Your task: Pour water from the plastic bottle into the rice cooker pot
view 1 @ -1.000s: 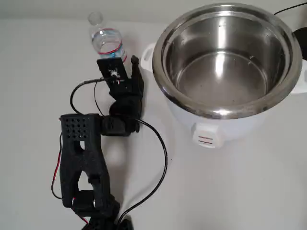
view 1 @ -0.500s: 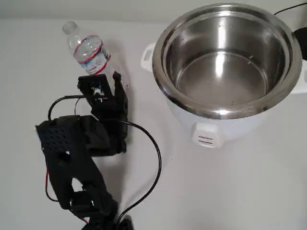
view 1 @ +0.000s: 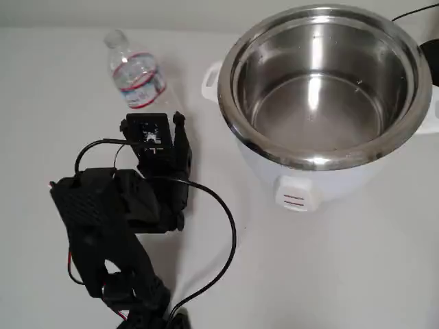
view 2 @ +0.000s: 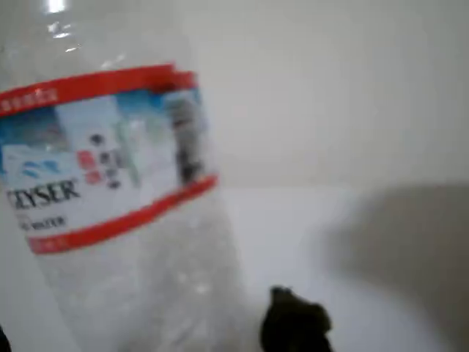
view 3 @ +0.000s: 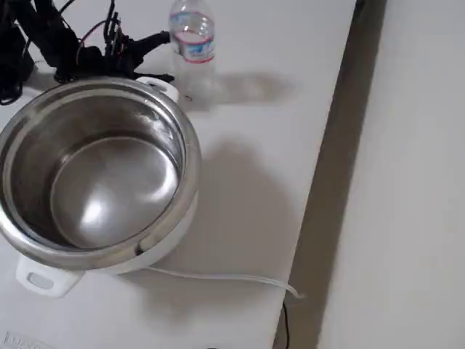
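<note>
Reach step: the fingers (view 1: 167, 113) look spread, holding nothing, just short of the plastic bottle (view 1: 137, 77); next, close around it.

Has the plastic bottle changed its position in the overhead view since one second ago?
Yes. The plastic bottle now stands further left of the rice cooker pot than one second ago, though slightly nearer to it than half a second ago.

overhead view straight down, wrist view close on plastic bottle (view 2: 110, 198), fixed view high, oblique
</note>
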`<state>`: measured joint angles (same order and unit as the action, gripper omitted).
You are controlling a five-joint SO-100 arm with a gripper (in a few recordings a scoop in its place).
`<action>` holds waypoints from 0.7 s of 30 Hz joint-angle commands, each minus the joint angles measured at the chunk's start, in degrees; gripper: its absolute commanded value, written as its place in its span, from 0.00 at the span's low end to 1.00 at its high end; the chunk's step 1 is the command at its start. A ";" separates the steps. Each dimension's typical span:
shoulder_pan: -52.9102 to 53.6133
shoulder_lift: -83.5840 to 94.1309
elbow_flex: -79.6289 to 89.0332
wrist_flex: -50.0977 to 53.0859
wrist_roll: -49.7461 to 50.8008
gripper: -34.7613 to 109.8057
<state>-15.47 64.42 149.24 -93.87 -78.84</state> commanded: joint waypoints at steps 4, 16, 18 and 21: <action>1.23 10.02 5.62 -0.79 3.25 0.54; 7.21 56.51 22.32 38.58 18.63 0.54; 8.88 73.83 22.76 59.33 23.47 0.53; 9.67 98.26 23.03 87.71 30.32 0.52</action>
<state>-7.29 121.55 171.83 -52.21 -58.10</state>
